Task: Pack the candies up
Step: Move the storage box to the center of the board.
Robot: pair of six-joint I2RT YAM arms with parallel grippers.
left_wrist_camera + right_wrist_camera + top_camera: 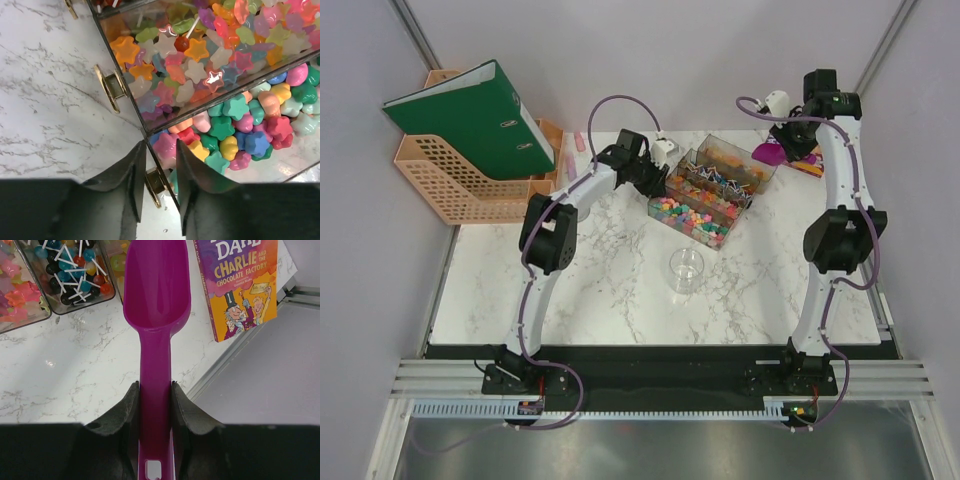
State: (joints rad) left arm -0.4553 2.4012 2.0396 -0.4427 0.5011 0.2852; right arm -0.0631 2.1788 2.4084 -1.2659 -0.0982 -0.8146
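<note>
The candies point(695, 217) are many small star-shaped sweets in pink, green, yellow, orange and blue, filling the near compartments of a clear tray point(672, 186) at the table's back middle. The left wrist view shows them close up point(235, 125). My left gripper point(655, 180) sits at the tray's left end, and its fingers point(161, 150) straddle the tray wall and a gold handle point(156, 187), part open around them. My right gripper point(785, 140) is shut point(155, 387) on the handle of the purple scoop point(157, 285), held empty above the table's back right point(770, 153).
A small clear round jar point(686, 269) stands mid-table. Lollipops point(75, 275) fill one tray compartment. A Charlie and the Chocolate Factory book point(240, 285) lies at the right edge. An orange file rack point(450, 180) with a green binder point(470, 115) stands back left.
</note>
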